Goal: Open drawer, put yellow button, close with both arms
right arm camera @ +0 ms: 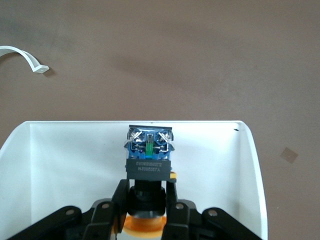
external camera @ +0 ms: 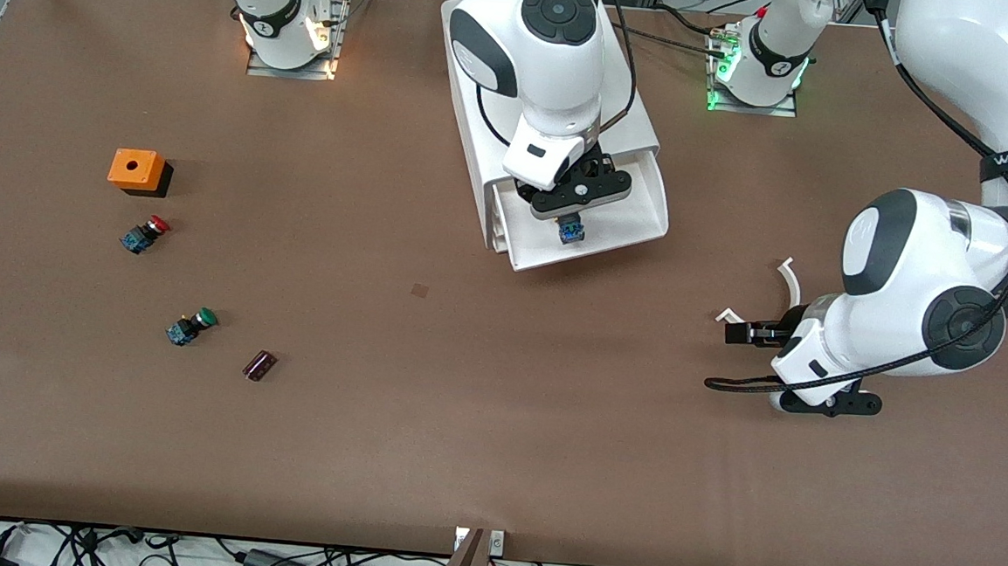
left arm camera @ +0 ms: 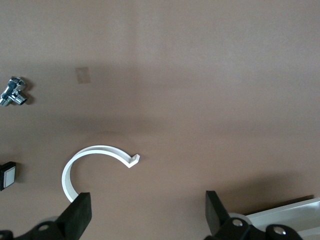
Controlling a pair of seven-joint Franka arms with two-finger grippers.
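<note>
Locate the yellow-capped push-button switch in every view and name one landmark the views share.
Front view: the yellow-capped push-button switch hangs in the right end effector over the open white plastic tray drawer.
Left wrist view: not in it.
Right wrist view: centre, clamped over the drawer.
Shared landmark: the curved white plastic hook on the table.

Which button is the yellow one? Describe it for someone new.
Find the white cabinet mid-table and its pulled-out top drawer. Over that drawer, the right pincer grips the yellow button; the red button and green button lie loose on the table.

orange box (external camera: 131, 167) | red button (external camera: 145, 234) | green button (external camera: 192, 325) | dark, possibly cylindrical piece (external camera: 259, 365)
</note>
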